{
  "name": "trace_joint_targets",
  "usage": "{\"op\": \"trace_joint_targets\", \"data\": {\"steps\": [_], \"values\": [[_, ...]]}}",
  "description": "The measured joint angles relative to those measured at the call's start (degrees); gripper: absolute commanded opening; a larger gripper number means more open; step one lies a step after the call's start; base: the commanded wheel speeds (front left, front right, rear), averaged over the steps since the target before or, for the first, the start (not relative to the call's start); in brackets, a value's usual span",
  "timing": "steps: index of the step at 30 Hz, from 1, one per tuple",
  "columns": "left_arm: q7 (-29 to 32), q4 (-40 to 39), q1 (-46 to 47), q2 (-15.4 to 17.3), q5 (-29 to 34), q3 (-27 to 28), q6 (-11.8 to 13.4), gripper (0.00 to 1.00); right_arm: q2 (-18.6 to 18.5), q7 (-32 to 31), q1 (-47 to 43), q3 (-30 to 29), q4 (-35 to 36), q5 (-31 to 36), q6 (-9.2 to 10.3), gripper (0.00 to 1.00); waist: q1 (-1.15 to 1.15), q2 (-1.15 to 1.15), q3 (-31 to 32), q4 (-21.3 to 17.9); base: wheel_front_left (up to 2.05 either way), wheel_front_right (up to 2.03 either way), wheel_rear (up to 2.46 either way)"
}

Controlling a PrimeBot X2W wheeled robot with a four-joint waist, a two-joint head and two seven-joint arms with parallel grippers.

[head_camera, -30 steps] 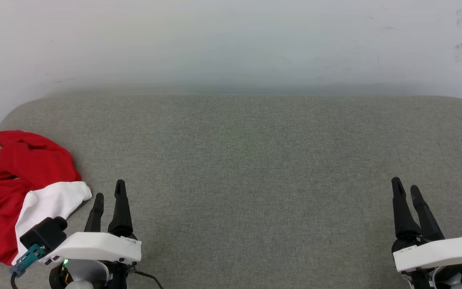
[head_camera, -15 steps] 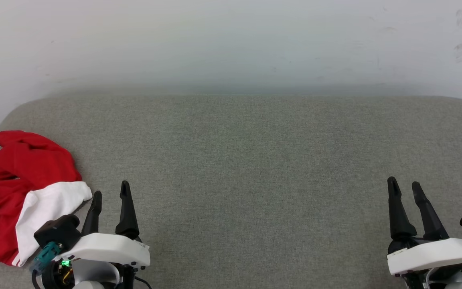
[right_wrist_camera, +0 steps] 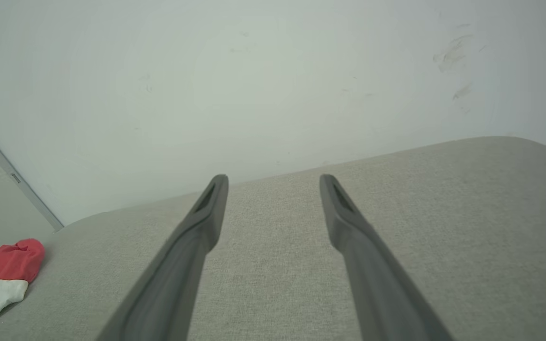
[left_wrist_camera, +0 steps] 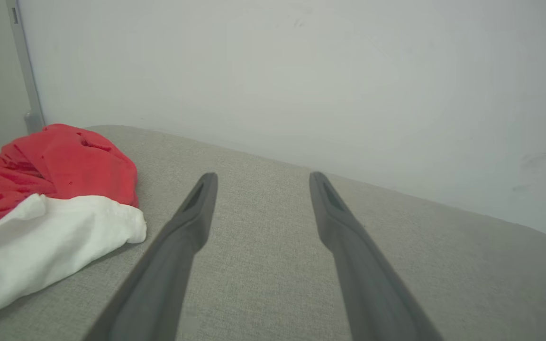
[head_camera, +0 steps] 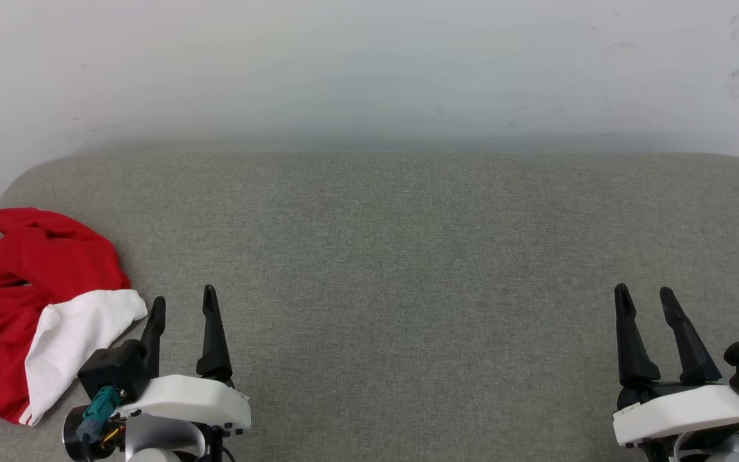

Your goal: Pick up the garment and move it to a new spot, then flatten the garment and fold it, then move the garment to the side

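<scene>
Crumpled red jersey T-shirt [head_camera: 29, 282], white sleeve [head_camera: 74, 333], far left on grey fabric worktop [head_camera: 408, 256], just beside left hand [head_camera: 184, 295]. It and right hand [head_camera: 643, 289] spread, empty. Cloth soft, light, limp; pinch nearest white sleeve fold; collar probably buried.

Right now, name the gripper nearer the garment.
The left gripper: it sits right beside the garment, by its white sleeve; the right gripper is far across the grey cushion.
</scene>
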State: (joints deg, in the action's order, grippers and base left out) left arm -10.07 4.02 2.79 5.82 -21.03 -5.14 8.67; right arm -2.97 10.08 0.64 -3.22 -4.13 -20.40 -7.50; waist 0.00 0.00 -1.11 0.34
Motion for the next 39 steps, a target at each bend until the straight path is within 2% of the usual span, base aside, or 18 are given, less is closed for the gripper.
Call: {"op": "trace_joint_targets", "data": {"steps": [16,39], "values": [[-2.2,-0.9,-0.2,0.4,8.0,-1.0,0.9,1.00,0.0,2.0,-0.6,0.3,0.7,8.3,0.00,1.00,0.00,0.00,-0.4,-0.1,0.00,0.00,0.00],[-4.6,-0.5,-0.5,-1.5,16.5,0.7,-2.7,1.00,0.0,4.6,-1.2,0.9,1.3,16.8,0.00,1.00,0.00,0.00,-0.3,0.2,0.00,0.00,0.00]]}}
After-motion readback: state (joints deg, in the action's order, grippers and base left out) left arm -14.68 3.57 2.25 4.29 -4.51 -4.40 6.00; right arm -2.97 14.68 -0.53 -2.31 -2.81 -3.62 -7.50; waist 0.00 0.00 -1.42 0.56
